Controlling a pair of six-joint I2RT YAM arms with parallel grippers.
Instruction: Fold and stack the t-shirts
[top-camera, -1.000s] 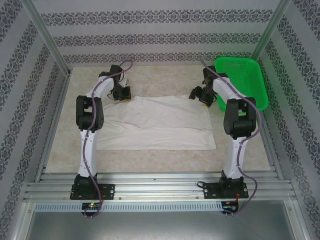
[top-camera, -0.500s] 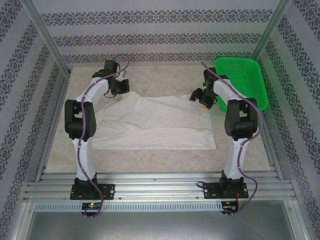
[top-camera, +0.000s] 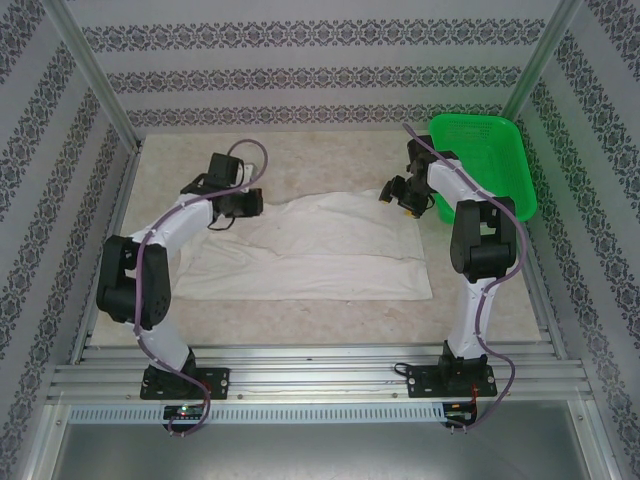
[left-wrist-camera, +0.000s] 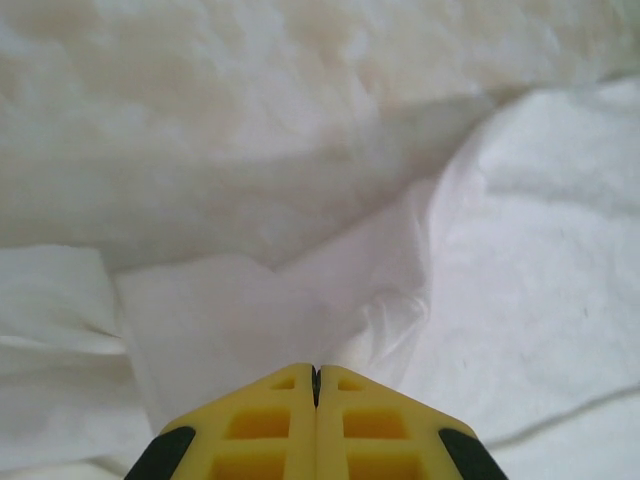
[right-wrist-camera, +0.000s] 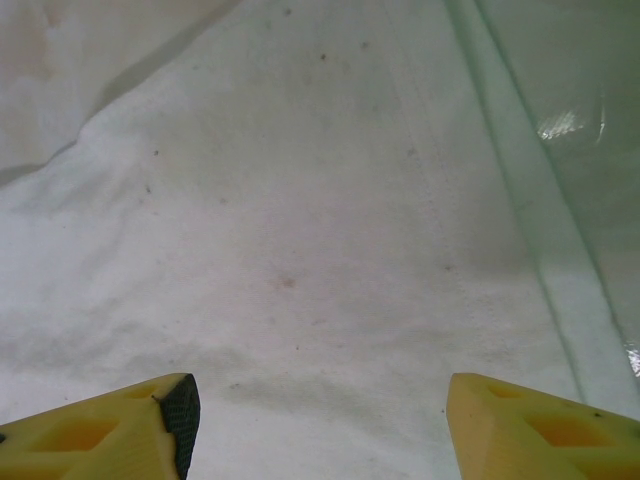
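Note:
One white t-shirt (top-camera: 320, 245) lies spread across the middle of the table, its far-left corner bunched up. My left gripper (top-camera: 243, 205) is at that corner. In the left wrist view its yellow fingers (left-wrist-camera: 316, 372) are pressed together, shut on a fold of the t-shirt (left-wrist-camera: 400, 310) that rises to their tips. My right gripper (top-camera: 398, 193) hovers over the shirt's far-right corner. In the right wrist view it stands open (right-wrist-camera: 320, 400), with flat cloth (right-wrist-camera: 300, 200) below and nothing between the fingers.
A green mesh basket (top-camera: 480, 160) stands at the back right, just beyond my right arm. Bare beige table (top-camera: 320, 160) runs behind the shirt. Metal frame posts (top-camera: 95, 90) and patterned walls close in the sides and back.
My left arm has swung left and nearer, pulling the shirt's far-left corner and left edge leftward. The right gripper has barely moved.

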